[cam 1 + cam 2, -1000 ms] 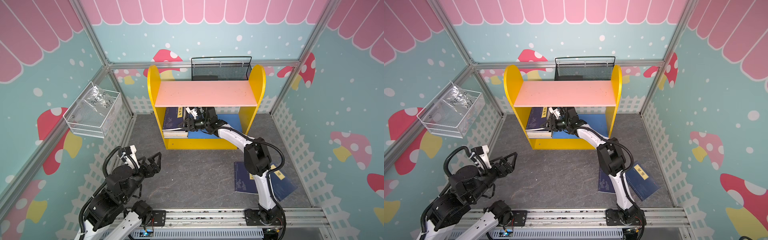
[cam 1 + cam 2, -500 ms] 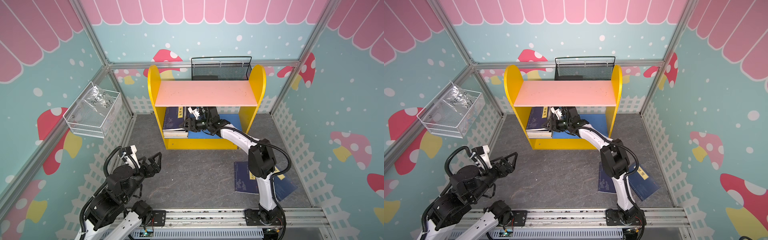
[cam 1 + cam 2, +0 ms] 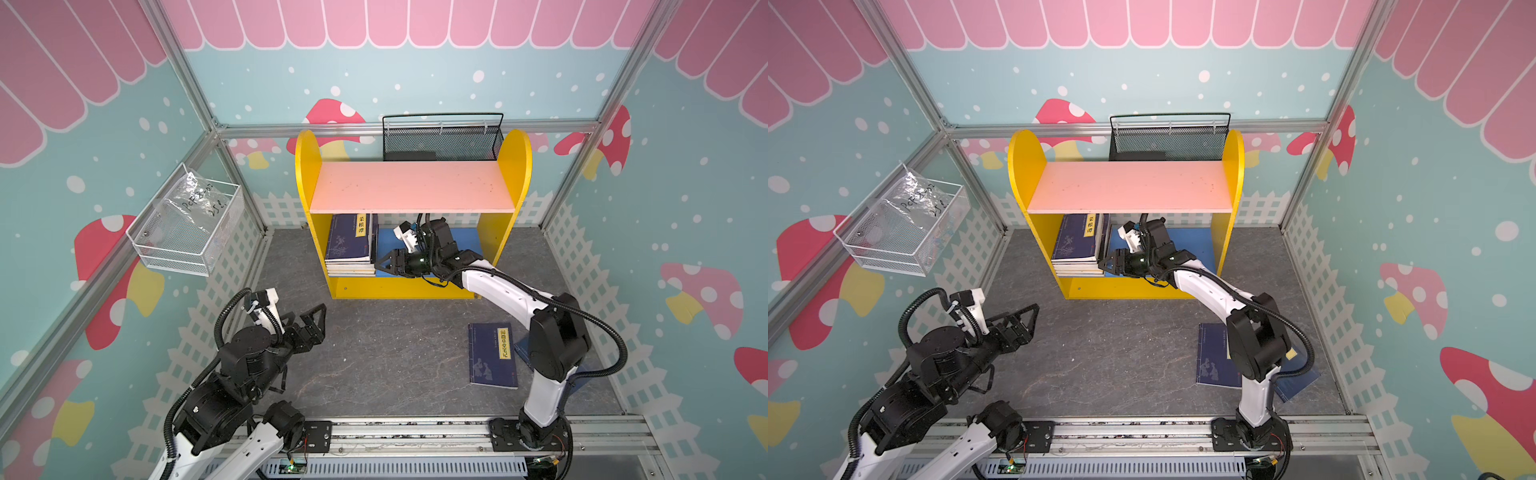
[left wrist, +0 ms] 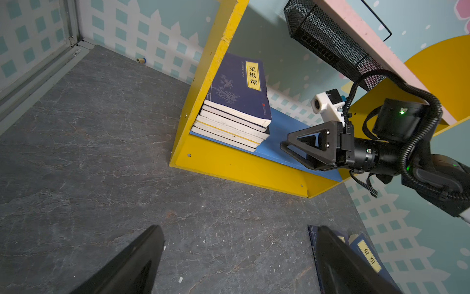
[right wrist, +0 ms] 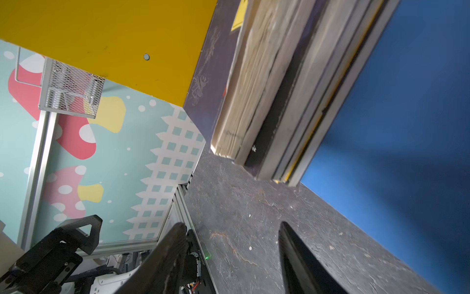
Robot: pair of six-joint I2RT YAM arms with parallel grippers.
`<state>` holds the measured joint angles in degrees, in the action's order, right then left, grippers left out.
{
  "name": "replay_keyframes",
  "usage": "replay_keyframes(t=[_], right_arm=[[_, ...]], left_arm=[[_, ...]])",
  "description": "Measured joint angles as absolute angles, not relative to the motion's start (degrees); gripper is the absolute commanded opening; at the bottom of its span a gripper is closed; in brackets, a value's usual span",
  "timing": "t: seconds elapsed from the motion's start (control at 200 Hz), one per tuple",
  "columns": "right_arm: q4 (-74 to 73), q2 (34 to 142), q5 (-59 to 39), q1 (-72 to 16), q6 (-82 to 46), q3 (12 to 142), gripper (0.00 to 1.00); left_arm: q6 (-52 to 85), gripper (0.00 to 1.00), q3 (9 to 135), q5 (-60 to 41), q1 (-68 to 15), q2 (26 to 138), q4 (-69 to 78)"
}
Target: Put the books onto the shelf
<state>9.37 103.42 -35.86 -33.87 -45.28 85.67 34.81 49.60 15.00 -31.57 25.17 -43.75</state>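
A stack of books [image 3: 348, 245], about six, is seen lying flat on the lower board of the shelf [image 3: 307, 174], against its left panel. Two navy books [image 3: 492, 355] are left on the floor before the shelf. The right gripper [image 3: 379, 265] is held parted and empty beside the stack, and the left gripper [image 3: 321, 323] spread and empty, well before the shelf.

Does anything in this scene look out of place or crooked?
Yes. A navy paperback book and a second navy book, turned askew and partly hidden by the right arm, lie on the grey floor, not on the yellow-sided shelf. The shelved stack has uneven edges.
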Motion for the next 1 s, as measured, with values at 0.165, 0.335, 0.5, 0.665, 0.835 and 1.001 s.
replay_keyframes(t=[0.165, 0.335, 0.5, 0.665, 0.835, 1.001], right_arm=[[11.7, 93.2, -27.0, -34.0, -43.1, 76.0, 0.72], [12.3, 80.2, -12.8, -34.0, -42.1, 66.8, 0.74], [14.2, 68.0, -1.3, -32.8, -44.9, 53.9, 0.76], [21.3, 62.5, 3.7, -24.9, -47.5, 43.2, 0.77], [28.2, 58.1, 5.4, -16.3, -48.9, 34.5, 0.78], [32.6, 53.1, 5.8, -13.9, -50.5, 30.5, 0.8]], left_arm=[[34.5, 0.95, 47.9, 11.8, -31.6, 25.1, -40.2], [35.5, 0.98, 45.0, 4.6, -31.6, 28.7, -35.1], [38.9, 0.99, 38.3, -2.5, -34.9, 35.0, -26.7], [39.2, 0.99, 37.1, -2.3, -46.6, 42.5, -21.4], [40.0, 0.99, 37.0, -2.3, -53.3, 52.8, -13.1], [40.3, 0.99, 37.6, -2.9, -58.0, 62.3, -7.0]])
